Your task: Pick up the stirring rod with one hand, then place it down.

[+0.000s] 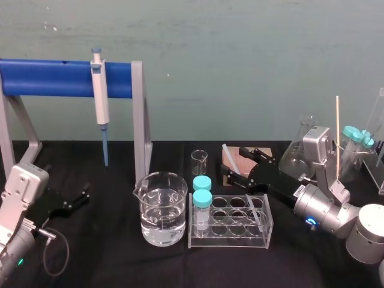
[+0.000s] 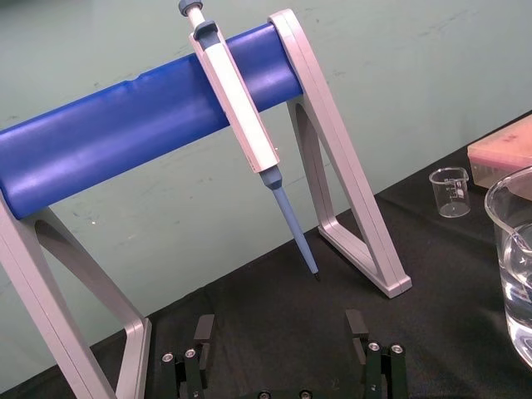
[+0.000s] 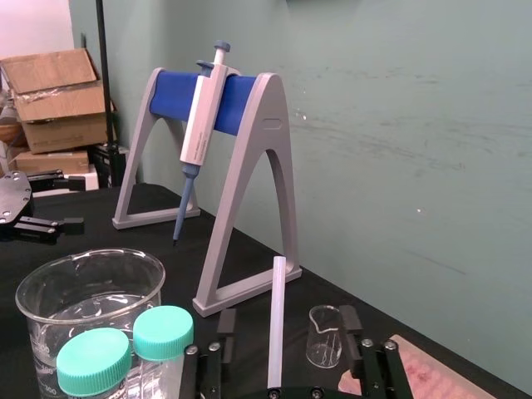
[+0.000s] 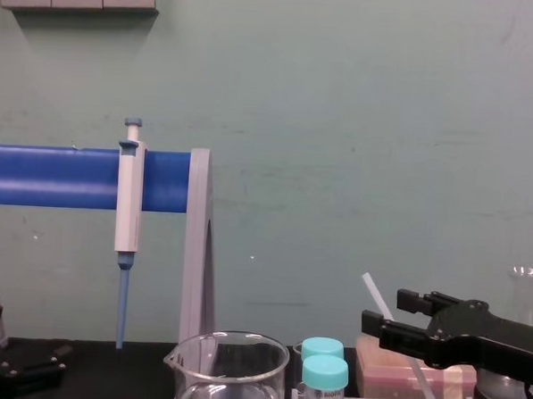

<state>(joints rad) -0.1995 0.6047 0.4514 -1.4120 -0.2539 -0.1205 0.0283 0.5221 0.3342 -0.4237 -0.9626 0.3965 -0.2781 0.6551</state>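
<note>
The stirring rod [image 3: 276,320] is a thin translucent white rod, tilted, rising between the two fingers of my right gripper [image 3: 288,317]. Both fingers stand apart from it, with a gap on each side, so the gripper is open around it. In the head view the right gripper [image 1: 233,159] reaches left over the pinkish block behind the tube rack, with the rod [image 1: 228,153] crossing it. From the chest, the rod [image 4: 375,295] slants up left of the gripper [image 4: 386,313]. I cannot tell what its lower end rests on. My left gripper [image 1: 84,195] is parked open at the left.
A blue-barred stand [image 1: 60,78] holds a pipette [image 1: 99,90] at back left. A beaker of water [image 1: 161,210] and a clear rack [image 1: 259,231] with two teal-capped tubes sit centre. A small beaker [image 1: 199,161], pinkish block [image 1: 249,155] and flask [image 1: 300,150] lie behind.
</note>
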